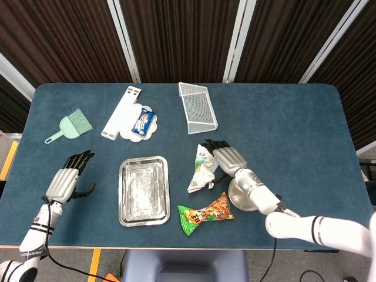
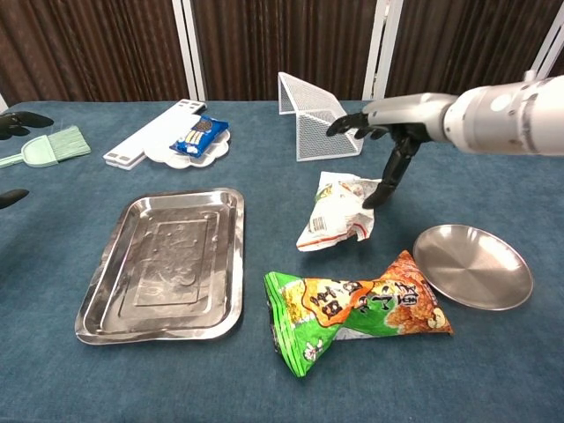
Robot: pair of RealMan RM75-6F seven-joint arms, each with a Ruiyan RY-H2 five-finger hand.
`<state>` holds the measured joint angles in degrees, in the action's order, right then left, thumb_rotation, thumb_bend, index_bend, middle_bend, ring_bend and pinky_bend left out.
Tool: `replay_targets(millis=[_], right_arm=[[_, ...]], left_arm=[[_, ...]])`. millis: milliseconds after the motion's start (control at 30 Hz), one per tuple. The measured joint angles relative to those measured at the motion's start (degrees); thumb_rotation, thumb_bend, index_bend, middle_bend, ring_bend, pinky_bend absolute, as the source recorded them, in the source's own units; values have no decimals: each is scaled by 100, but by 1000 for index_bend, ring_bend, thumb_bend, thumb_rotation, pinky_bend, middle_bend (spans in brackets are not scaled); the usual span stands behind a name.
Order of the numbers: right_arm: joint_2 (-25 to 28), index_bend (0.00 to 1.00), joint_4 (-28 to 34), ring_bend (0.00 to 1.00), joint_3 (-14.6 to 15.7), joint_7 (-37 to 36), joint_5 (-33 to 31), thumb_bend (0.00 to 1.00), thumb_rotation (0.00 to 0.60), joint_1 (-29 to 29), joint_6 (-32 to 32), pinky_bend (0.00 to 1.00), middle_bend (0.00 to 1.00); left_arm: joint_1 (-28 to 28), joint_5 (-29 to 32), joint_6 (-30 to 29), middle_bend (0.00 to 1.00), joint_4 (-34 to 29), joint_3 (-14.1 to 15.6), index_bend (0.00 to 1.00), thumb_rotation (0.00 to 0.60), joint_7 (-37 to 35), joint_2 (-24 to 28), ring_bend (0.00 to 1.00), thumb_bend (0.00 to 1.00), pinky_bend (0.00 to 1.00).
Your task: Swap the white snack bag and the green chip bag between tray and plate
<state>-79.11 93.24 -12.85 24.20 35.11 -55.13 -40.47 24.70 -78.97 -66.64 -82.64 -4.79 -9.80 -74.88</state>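
The white snack bag [image 1: 204, 170] [image 2: 339, 211] lies crumpled on the table between the steel tray [image 1: 144, 191] [image 2: 163, 264] and the round metal plate [image 1: 244, 198] [image 2: 473, 266]. The green chip bag [image 1: 205, 214] [image 2: 352, 308] lies flat on the table in front of both, near the front edge. Tray and plate hold nothing. My right hand [image 1: 226, 157] [image 2: 388, 119] hovers just above the white bag's far right end, fingers spread and thumb hanging down, holding nothing. My left hand [image 1: 67, 182] hovers open left of the tray, only its fingertips [image 2: 13, 123] showing in the chest view.
A white wire basket [image 1: 198, 107] [image 2: 319, 115] stands behind the white bag. At the back left are a flower-shaped dish with a blue packet [image 1: 143, 122] [image 2: 198, 135], a flat white strip [image 1: 120, 113] and a small green brush [image 1: 70, 125] [image 2: 53, 145].
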Motion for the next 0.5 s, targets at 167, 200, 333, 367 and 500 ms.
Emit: replay_targets(millis=[167,200,333,367,500], right_arm=[[-551,0,-599,0,331,299,-782,166,600,-503,52,0,0],[-650,0,-720,0,384,309,-856,166,600,-553,76,9,0],[-930,222,-1032,130,475,300,-834,166,600,-614,19,407,153],[-1009,296,-1126,203,491,294,-768,167,600,-613,-62,493,211],[-1268,679,-1356,586,506,256,-485,234,600,-564,-469,827,511]], left_arm=[[6,78,79,0,100,-45,0,600,-62,19,0,384,26],[13,91,110,0,125,-53,0,600,-92,18,0,384,26],[43,112,221,0,219,-60,0,600,-127,9,0,385,26],[50,113,231,0,233,-59,0,600,-101,8,0,385,26],[88,117,266,0,232,-78,0,600,25,13,0,385,26]])
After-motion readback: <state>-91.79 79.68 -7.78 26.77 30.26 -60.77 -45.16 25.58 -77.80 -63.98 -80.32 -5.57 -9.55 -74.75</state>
